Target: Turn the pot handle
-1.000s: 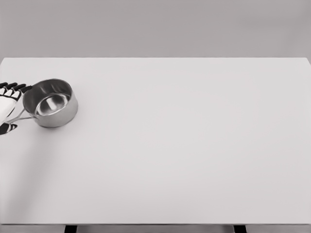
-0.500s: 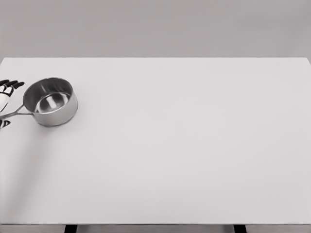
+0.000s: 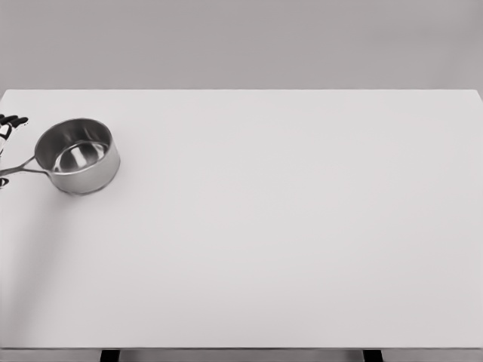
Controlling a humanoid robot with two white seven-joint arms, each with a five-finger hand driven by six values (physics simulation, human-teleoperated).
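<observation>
The near edge of the white table (image 3: pixel 249 302) runs along the bottom of the head view, with two dark leg tops showing just beneath it at about 7 and 5 o'clock. From there the tabletop stretches away plain and bare-looking to its far edge, where a grey wall begins.

Toward 9 o'clock stands the steel pot (image 3: pixel 78 156), upright on the table, its open mouth showing a shiny inner wall and floor. Its thin handle (image 3: pixel 19 169) sticks out from the pot's left side, pointing to about 8 o'clock and running almost to the picture's left edge; its very tip is hard to make out against the border.

Just beyond the handle, at the left edge, only a sliver of the left hand (image 3: pixel 7 124) shows: a few dark fingertips (image 3: pixel 16 119) and a bit of white below them. The rest is cut off by the frame, so I cannot tell how far the fingers are spread or whether they touch the handle.
</observation>
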